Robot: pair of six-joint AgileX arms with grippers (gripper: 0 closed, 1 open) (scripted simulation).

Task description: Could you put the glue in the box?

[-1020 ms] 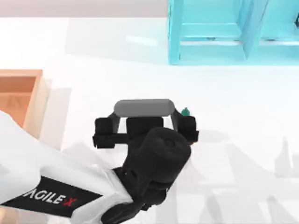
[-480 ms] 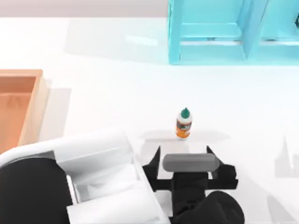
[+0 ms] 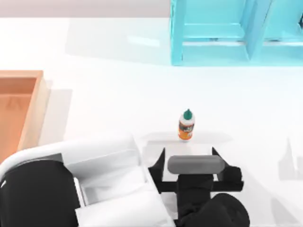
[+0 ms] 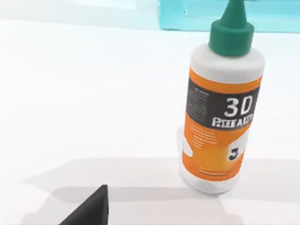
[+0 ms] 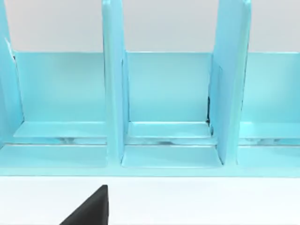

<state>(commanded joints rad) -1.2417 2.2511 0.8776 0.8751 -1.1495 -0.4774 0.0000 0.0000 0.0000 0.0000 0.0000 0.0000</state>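
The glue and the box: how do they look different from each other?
The glue is a small bottle; the box is far larger, a shallow tray cut off by the top view's left edge. The glue stands tall and upright near the table's middle, in front of the left gripper; the box lies low and flat. The glue is white with an orange label and green cap; the box is tan-walled with an orange-brown floor. Both rest on the white table.

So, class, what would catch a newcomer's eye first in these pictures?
The small glue bottle with its green cap stands upright mid-table. Just in front of it the left gripper faces it, jaws open. The cyan shelf lies at the far edge and the wooden box at the left.
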